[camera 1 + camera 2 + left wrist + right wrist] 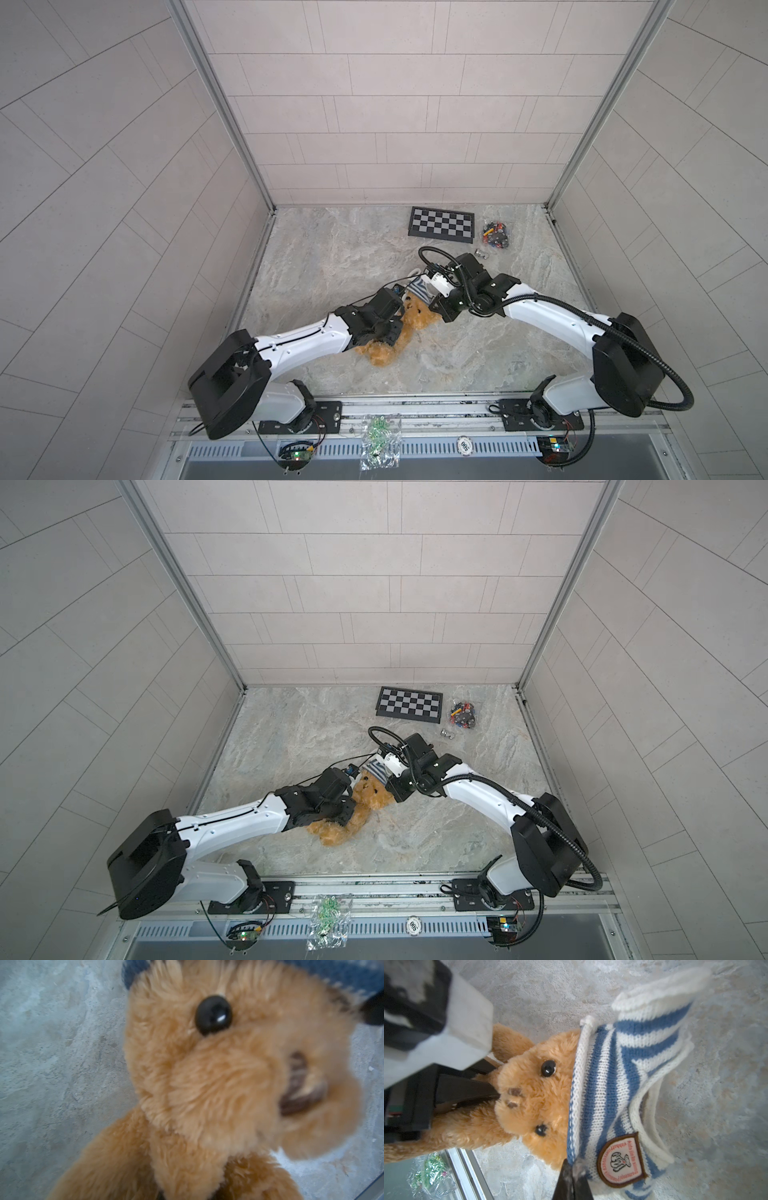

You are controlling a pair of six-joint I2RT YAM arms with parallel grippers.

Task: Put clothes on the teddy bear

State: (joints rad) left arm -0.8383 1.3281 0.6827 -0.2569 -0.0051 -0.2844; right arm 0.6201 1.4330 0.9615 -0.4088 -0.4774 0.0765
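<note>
lying in left gripper (392,334), teddy bear (417,318); right gripper (571,1165) pinches sweater (612,1084) hem

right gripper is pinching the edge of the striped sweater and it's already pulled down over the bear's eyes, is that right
Not quite. The right gripper is shut on the edge of the striped sweater, but the sweater covers only the top of the teddy bear's head. Both black eyes are uncovered below its hem, as the right wrist view shows.
</note>
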